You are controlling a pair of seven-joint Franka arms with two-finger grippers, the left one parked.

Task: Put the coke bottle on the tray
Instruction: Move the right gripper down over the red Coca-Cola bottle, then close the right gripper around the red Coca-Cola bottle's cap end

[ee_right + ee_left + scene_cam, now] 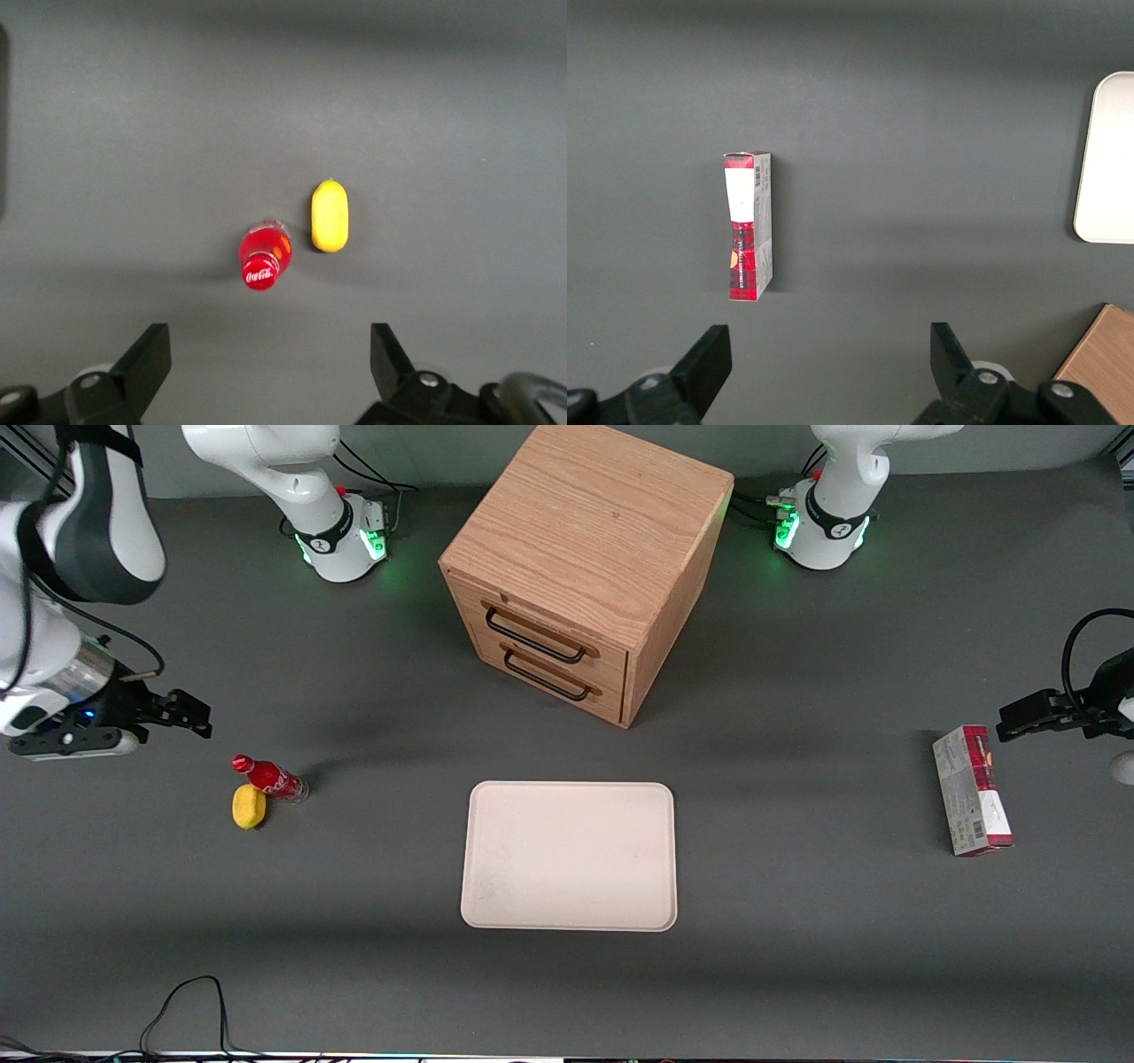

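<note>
The coke bottle [270, 779] stands upright on the dark table toward the working arm's end, red cap up; from the right wrist I look down on its cap [260, 273]. A yellow lemon-like lump [249, 807] sits touching or almost touching it, slightly nearer the front camera. My right gripper [197, 717] hangs open above the table, a little farther from the front camera than the bottle, with nothing between its fingers [152, 354]. The cream tray [569, 856] lies flat and bare mid-table, in front of the drawer cabinet.
A wooden two-drawer cabinet [580, 567] stands farther from the front camera than the tray, drawers shut. A red-and-white carton [972, 790] lies toward the parked arm's end. A black cable [190, 1001] loops at the table's near edge.
</note>
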